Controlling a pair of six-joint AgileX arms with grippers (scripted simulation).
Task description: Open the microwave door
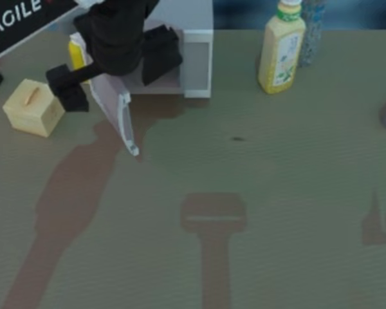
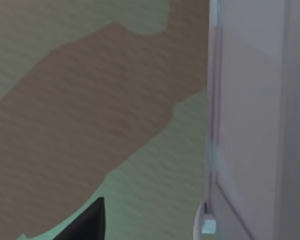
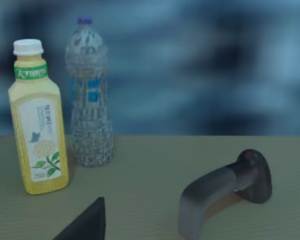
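microwave door [image 1: 119, 112] beside left jaws

— What's the microwave door [image 1: 116, 106] made of?
— Smooth silver frame, translucent greyish window. Just left of it, the small box [image 1: 33, 107] looks like pale matt wood.

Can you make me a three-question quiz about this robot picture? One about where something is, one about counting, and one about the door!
1. Where is the tan wooden box?
A. the top view's left side
B. its right side
C. inside the microwave

2. How many bottles stand on the table?
A. one
B. two
C. four

3. The microwave door is:
A. shut
B. missing
C. swung open

Answers:
1 A, it sits left of the microwave.
2 B, the yellow tea bottle and the clear water bottle.
3 C, it angles outward beside the left gripper.
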